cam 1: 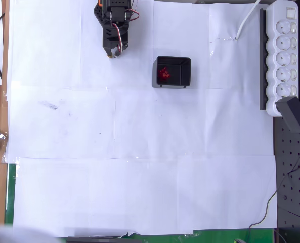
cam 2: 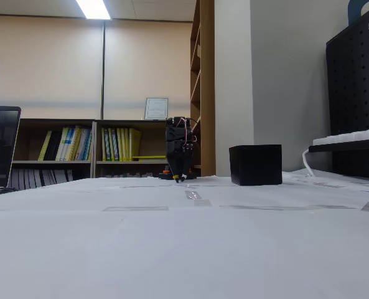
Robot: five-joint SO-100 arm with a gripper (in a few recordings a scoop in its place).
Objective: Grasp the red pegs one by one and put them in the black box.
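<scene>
The black box [cam 1: 173, 71] stands on the white paper at the upper middle of the overhead view, with a small heap of red pegs [cam 1: 164, 74] in its left half. In the fixed view the black box [cam 2: 255, 164] shows only its outer wall. My gripper [cam 1: 116, 52] hangs folded back at the top of the overhead view, left of the box and apart from it, tips pointing down at the paper. The same gripper [cam 2: 180, 179] in the fixed view has its tips together just above the table, with nothing seen between them.
A white power strip [cam 1: 284, 55] on a black rail lies along the right edge, with a black plug [cam 1: 295, 113] and cables. White paper sheets [cam 1: 139, 152] cover the table. A wooden edge runs down the left side.
</scene>
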